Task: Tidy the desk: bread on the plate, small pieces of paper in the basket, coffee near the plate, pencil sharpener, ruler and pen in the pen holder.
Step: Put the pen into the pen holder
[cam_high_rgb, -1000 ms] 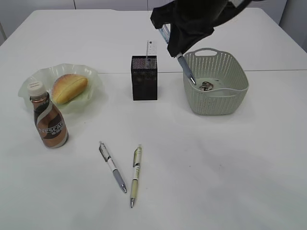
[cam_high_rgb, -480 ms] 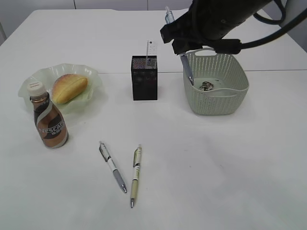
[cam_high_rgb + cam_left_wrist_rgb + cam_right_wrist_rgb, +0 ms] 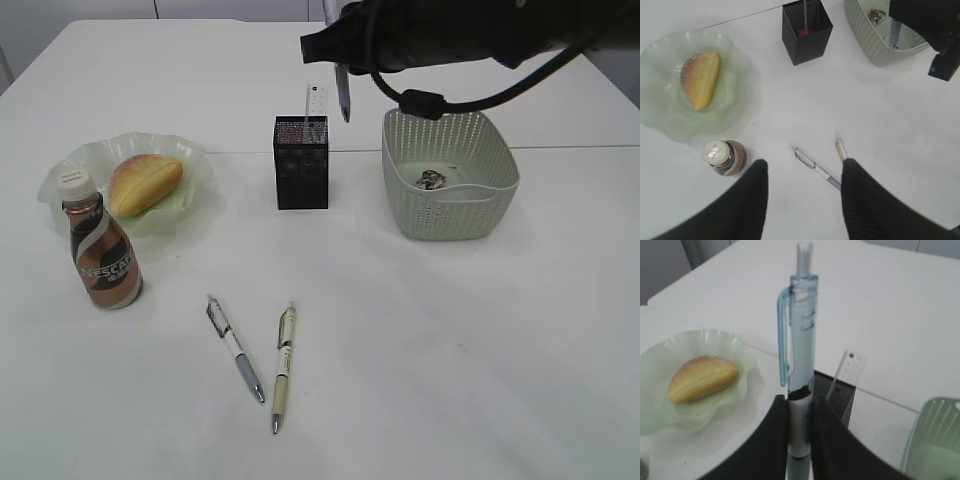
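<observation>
1. One pale-blue translucent pen (image 3: 799, 340), clip to the left, stands upright, pinched at its white lower barrel by the right gripper (image 3: 800, 435).
2. Just below the gripper sits the black mesh pen holder (image 3: 300, 162), the clear ruler (image 3: 315, 101) poking from it.
3. Only the left wrist view shows the left gripper (image 3: 802, 192), its fingers spread and holding nothing, above two pens (image 3: 815, 167) on the desk (image 3: 450, 330).
</observation>
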### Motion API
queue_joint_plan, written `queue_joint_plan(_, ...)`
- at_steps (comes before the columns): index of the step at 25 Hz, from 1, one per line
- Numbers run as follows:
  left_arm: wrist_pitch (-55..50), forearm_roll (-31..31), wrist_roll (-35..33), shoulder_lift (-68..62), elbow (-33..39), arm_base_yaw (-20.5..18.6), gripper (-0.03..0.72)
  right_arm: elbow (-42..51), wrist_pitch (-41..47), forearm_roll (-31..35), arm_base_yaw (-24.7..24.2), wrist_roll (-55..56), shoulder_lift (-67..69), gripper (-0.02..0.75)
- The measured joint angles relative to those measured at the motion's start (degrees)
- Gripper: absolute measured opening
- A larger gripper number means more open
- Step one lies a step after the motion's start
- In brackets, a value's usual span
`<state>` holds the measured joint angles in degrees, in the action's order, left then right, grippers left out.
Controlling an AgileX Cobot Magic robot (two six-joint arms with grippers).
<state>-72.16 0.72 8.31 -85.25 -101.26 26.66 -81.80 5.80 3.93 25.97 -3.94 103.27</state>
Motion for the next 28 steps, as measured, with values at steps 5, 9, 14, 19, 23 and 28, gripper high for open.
queue_joint_plan(5, 0.00, -0.72, 0.00, 0.00, 0.00, 0.00, 0.334, 0.00, -14.91, -0.63, 0.00, -1.28, 5.81, 0.060)
queue_joint_plan(9, 0.00, -0.72, 0.00, 0.00, 0.00, 0.00, 0.333, 0.00, -25.16, -0.76, 0.00, -2.46, 10.66, 0.060)
queue_joint_plan(14, 0.00, -0.72, 0.00, 0.00, 0.00, 0.00, 0.333, -3.00, -29.66, -0.76, -0.14, -2.94, 16.13, 0.060)
queue_joint_plan(19, 0.00, -1.22, 0.00, 0.00, 0.00, 0.00, 0.330, -8.67, -30.18, -0.76, -1.05, -2.93, 21.31, 0.060)
queue_joint_plan(23, 0.00, -1.83, 0.00, 0.00, 0.00, 0.00, 0.330, -12.12, -30.28, -0.76, -1.27, -2.93, 24.43, 0.060)
queue_joint_plan(28, 0.00, -1.93, 0.00, 0.00, 0.00, 0.00, 0.330, -14.81, -30.28, -0.64, -1.50, -2.93, 27.39, 0.060)
